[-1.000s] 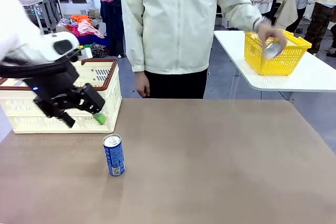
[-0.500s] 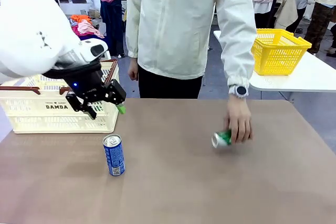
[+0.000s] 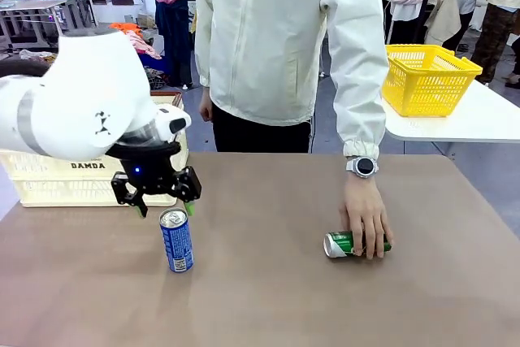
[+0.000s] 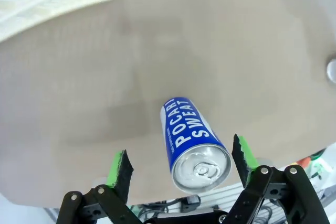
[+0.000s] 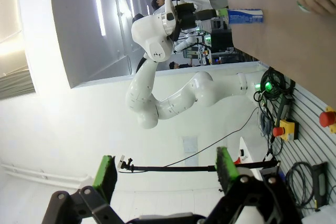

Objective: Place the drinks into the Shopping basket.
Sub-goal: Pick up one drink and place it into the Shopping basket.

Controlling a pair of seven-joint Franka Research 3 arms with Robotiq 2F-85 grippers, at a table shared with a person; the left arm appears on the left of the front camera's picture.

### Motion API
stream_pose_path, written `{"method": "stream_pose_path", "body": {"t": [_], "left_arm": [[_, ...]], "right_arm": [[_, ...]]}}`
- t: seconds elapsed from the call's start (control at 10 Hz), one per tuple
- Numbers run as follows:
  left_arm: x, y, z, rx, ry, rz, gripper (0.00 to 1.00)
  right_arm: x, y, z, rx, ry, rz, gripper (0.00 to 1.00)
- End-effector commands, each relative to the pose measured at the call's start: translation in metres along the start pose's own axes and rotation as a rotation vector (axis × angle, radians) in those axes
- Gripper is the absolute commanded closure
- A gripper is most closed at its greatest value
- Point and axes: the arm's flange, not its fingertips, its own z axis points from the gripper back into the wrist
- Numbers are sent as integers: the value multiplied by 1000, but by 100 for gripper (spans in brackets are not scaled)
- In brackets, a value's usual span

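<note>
The tabletop [image 3: 268, 298] is a matte, brownish-grey sheet with a faint mottled grain. At about 7 o'clock from its middle stands the blue can [image 3: 176, 240], a slim upright aluminium cylinder with a bright silver top and pull tab. In the left wrist view its glossy side bears the white print "POCARI SWEAT".

The left gripper [image 3: 165, 205] hangs just above and behind the can's top, at the end of a smooth white rounded arm. Its jaws are spread wide. In the left wrist view the two ribbed green pads [image 4: 119, 167] flank the can's rim, with a gap on each side and nothing pinched.

At 10 o'clock sits the Shopping basket [image 3: 49, 188], of cream plastic with slotted lattice walls, a brown rim and "DAMDA" on its side.

At 4 o'clock the green can [image 3: 341, 245] lies on its side, silver top facing the robot's left. The person's hand [image 3: 366, 219] rests over it, a wristwatch [image 3: 361, 166] on the wrist below a pale jacket cuff.

At 2 o'clock, on a separate white table, is a bright yellow basket [image 3: 426, 79] of fine mesh.

The right gripper [image 5: 165, 174] is raised well off the tabletop, jaws apart and empty.
</note>
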Motion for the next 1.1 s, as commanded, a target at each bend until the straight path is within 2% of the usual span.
{"method": "stream_pose_path", "body": {"t": [0.0, 0.5, 0.6, 0.7, 0.8, 1.0], "left_arm": [[3, -8, -13, 39, 34, -2, 0], [2, -12, -30, 47, 97, -31, 0], [2, -14, -31, 34, 104, -53, 9], [1, -16, -34, 41, 120, -59, 69], [1, -17, -37, 47, 129, -63, 100], [0, -16, -37, 54, 141, -61, 100]], "right_arm": [[1, 7, -2, 11, -5, -18, 0], [1, 7, -2, 11, -5, -18, 0], [1, 7, -2, 11, -5, -18, 0], [1, 7, -2, 11, -5, -18, 0], [1, 7, -2, 11, -5, -18, 0], [1, 7, -2, 11, -5, -18, 0]]}}
